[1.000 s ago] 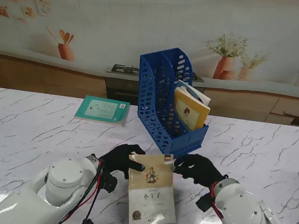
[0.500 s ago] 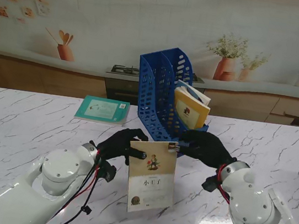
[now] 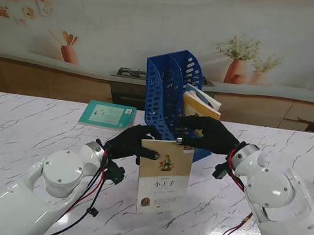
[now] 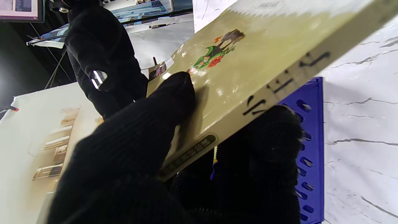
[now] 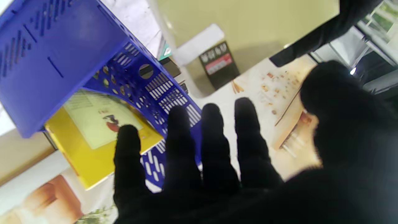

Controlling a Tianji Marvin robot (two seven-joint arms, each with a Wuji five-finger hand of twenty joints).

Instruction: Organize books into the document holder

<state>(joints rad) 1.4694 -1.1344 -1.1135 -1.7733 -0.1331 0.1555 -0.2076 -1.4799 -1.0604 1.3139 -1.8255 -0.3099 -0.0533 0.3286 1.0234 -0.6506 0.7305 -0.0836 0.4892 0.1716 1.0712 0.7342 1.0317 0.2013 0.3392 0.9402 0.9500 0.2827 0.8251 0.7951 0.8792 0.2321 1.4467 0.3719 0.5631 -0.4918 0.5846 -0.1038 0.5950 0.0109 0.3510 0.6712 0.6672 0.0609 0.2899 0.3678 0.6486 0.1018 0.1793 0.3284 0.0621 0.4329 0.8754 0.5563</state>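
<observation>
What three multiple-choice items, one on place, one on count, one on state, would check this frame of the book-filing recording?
1. Where does the teal book lie?
A. Flat on the table, left of the blue document holder
B. Inside the holder
C. In the right hand

2. How many books are visible in all?
A. Two
B. Three
C. Five

3. How is the beige book held?
A. Lying flat, untouched
B. Raised nearly upright, the left hand gripping its top corner, the right hand at its other top corner
C. Already standing in the holder

Answers: 1 A, the stand view shows it flat on the marble beside the holder. 2 B, teal, beige, and a yellow book in the holder. 3 B, the left wrist view shows fingers clamped over its cover and spine; the right hand's grip is not clearly visible.
</observation>
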